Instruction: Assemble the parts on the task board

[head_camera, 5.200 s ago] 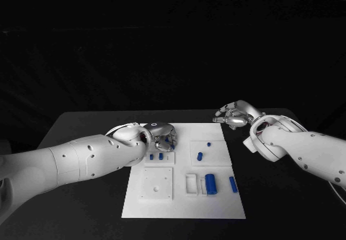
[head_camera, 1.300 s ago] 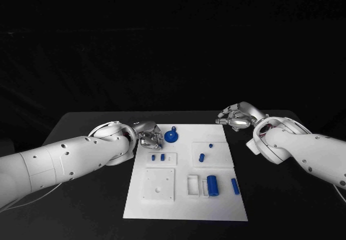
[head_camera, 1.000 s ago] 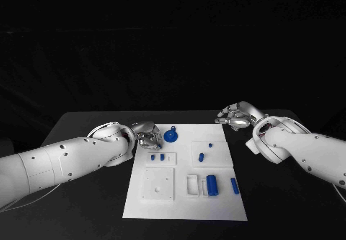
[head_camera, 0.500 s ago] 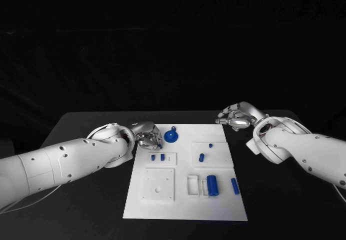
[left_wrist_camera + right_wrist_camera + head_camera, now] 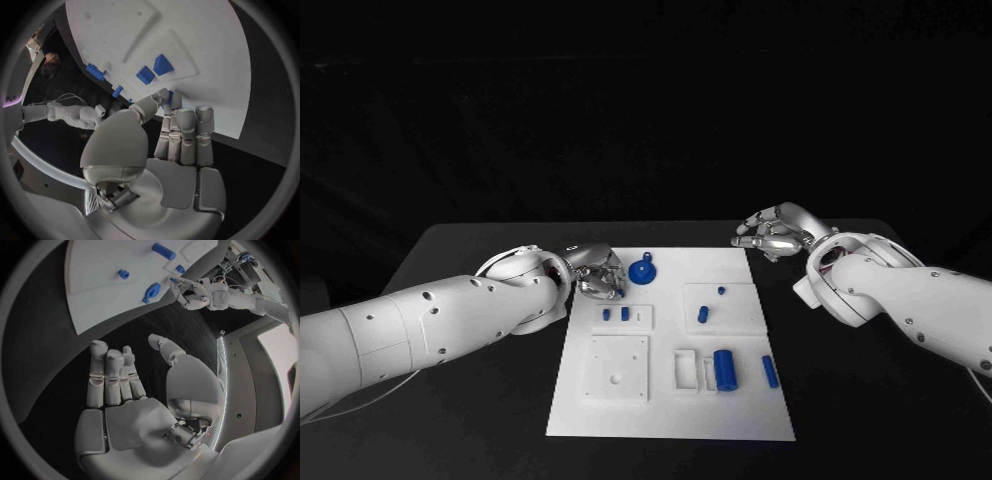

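While left hand point(image 5: 599, 272) hides board point(image 5: 733, 420) edge | fingers closed on a small blue piece | right hand point(image 5: 772, 233) open

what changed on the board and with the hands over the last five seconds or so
The left hand drew back off the task board toward its left edge, uncovering a round blue part lying near the board's far end. It now holds a small blue piece, fingers together. The right hand stayed hovering off the board's far right corner, and the other blue parts, such as the blue cylinder, kept their places.
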`<state>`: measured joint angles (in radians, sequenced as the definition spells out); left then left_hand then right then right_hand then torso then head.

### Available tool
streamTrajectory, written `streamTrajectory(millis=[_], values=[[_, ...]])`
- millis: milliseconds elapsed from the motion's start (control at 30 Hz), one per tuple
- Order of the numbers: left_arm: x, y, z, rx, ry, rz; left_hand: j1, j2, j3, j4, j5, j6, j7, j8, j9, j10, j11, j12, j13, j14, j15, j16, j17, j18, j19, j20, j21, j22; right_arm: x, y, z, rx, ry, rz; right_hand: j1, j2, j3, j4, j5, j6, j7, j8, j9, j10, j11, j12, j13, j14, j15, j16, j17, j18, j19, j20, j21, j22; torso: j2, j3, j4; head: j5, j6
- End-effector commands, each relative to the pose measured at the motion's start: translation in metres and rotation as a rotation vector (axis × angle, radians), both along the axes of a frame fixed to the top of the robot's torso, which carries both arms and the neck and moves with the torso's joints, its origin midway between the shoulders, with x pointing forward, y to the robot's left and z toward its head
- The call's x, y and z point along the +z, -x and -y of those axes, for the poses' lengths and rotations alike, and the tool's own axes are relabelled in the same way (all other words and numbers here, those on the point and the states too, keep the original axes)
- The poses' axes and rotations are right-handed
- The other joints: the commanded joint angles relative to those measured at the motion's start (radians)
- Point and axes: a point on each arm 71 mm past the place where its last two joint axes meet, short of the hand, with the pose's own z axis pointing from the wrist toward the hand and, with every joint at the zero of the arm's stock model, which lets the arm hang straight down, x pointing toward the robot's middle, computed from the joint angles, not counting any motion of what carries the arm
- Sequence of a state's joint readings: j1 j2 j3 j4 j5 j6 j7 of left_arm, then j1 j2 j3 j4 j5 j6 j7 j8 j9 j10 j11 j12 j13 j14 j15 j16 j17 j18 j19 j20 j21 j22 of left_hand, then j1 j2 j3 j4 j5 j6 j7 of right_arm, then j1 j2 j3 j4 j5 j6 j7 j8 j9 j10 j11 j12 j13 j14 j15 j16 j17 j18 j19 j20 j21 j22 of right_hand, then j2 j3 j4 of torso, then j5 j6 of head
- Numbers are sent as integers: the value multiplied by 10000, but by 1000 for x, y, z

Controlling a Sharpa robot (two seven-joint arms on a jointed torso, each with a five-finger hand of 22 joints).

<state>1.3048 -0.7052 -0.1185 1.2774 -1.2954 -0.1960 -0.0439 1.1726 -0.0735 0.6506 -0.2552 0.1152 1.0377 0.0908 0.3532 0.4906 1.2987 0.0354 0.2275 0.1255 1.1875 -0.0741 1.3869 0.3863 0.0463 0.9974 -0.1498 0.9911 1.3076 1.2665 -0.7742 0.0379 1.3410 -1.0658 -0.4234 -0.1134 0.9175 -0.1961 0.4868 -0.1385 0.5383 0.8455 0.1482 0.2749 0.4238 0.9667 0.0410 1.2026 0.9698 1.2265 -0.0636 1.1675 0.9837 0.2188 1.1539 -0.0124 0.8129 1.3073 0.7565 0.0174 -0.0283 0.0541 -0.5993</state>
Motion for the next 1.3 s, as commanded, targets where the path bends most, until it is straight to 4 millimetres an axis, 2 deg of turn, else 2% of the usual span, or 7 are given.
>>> streamTrajectory(millis=[33, 267, 700, 800, 1067, 1133, 1300], values=[[-8, 4, 5, -470, -437, 39, -14, 24, 60, -5, 46, 93, 38, 29, -24, 80, -22, -42, -8, 31, -50, 66, -14, 706, 37, -245, 62, 92, 0, 0, -1, 151, 28, -36, -44, 42, -65, -16, 42, 0, 88, -8, -9, -14, 24, 56, -14, 48, -34, 30, -11, 430, 54, -45, -40, 176, 2, -6, -3, -3, -20], [-12, 10, 11, -1362, -433, 769, -27, -17, 54, -13, 62, 114, 34, 30, -24, 122, -31, -55, 11, 44, -57, 82, -15, 701, 36, -246, 72, 97, 0, 0, -1, 142, 31, -35, -45, 43, -67, -18, 42, 0, 88, -8, -9, -14, 24, 58, -16, 49, -34, 31, -12, 430, 55, -45, -40, 176, 1, -9, 1, -18, -37], [-14, 9, 6, -1399, -674, 994, -31, -99, 84, -4, 117, 108, 42, -11, -54, 133, -25, -145, 36, 8, -52, 98, -26, 686, -1, -249, 87, 111, 0, 0, 0, 132, 31, -29, -49, 46, -72, -20, 42, -1, 88, -7, -10, -15, 24, 62, -22, 49, -34, 31, -14, 430, 55, -45, -41, 176, 1, -6, 8, -19, -46], [-14, 9, 5, -1369, -558, 966, 55, -234, 138, -60, 82, -320, 211, -291, -200, 109, 6, -254, 55, -112, -18, 44, -69, 664, -106, -222, 49, 107, 0, 0, 0, 127, 31, -28, -50, 46, -72, -20, 42, -1, 88, -7, -10, -15, 24, 63, -23, 49, -34, 32, -14, 430, 55, -44, -41, 176, 0, -9, 9, -23, -52], [-13, 9, 4, -1341, -410, 1014, 152, -558, 83, -164, 28, -754, 387, -570, -361, 114, 33, -387, 104, -204, 8, 21, -113, 636, -188, -198, 38, 109, 0, 0, 0, 121, 28, -21, -51, 45, -75, -22, 42, -2, 88, -7, -11, -16, 25, 64, -26, 48, -33, 31, -15, 430, 55, -44, -42, 176, -2, -8, 3, -13, -31], [-13, 9, 4, -1320, -397, 1045, 146, -631, 54, -165, 20, -828, 388, -615, -386, 133, 35, -404, 120, -211, 10, 24, -119, 627, -197, -191, 38, 108, 0, 0, 0, 121, 30, -25, -52, 46, -75, -23, 42, -2, 88, -7, -11, -16, 25, 65, -27, 48, -33, 31, -16, 430, 54, -44, -42, 176, -3, -9, 0, -11, -32], [-12, 9, 1, -1250, -353, 1107, 226, -766, 38, -197, 7, -1225, 200, -823, -482, 160, 31, -457, 154, -222, 7, 30, -137, 619, -216, -191, 29, 101, 0, 0, 0, 119, 32, -26, -53, 44, -77, -24, 41, -3, 89, -8, -11, -17, 25, 65, -29, 47, -33, 31, -16, 430, 54, -44, -43, 176, 0, -4, -3, -7, -23]])
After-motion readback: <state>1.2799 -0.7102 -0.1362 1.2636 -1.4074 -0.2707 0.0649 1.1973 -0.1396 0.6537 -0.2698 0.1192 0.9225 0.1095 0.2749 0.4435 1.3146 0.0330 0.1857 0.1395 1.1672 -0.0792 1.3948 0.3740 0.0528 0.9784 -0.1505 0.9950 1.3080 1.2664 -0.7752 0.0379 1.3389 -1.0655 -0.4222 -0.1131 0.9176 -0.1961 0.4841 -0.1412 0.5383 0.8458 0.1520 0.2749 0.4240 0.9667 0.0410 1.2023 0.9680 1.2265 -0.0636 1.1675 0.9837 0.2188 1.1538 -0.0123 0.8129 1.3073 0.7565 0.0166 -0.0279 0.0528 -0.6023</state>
